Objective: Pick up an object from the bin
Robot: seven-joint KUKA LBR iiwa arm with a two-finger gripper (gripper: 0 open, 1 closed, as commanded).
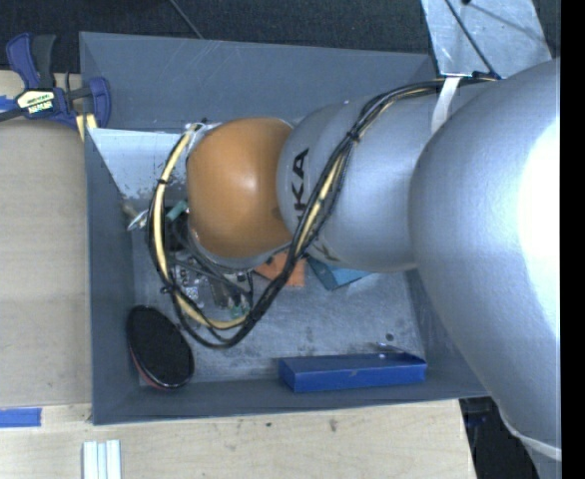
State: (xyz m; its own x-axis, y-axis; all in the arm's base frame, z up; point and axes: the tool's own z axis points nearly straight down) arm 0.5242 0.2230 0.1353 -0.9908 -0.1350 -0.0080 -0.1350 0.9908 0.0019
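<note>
In the camera view the arm (412,178) reaches in from the right and bends down into the grey bin (108,297). That puts its orange cover (235,183) and the looped cables (223,332) squarely over the left-middle of the floor. The hand (208,282) sits low beneath that cover, close to the bin floor, which suggests it is placed to take something from there.

A black oval thing (159,348) with a red edge lies just below and to the left of the hand, apart from it, near the bin's front-left corner. A long blue bar (352,372) lies flat along the front wall, well clear of the hand. An orange piece (279,268) and a pale blue piece (338,275) peek out from under the arm just to the hand's right.

Much is hidden. The cover and cables mask the hand's working end, so I cannot tell whether it is open or closed, or whether it has hold of anything. Nor can I tell which thing it is meant to lift. The orange and pale blue pieces are cut off by the arm, so their shapes cannot be read, and whatever lies directly under the cover is out of sight.
</note>
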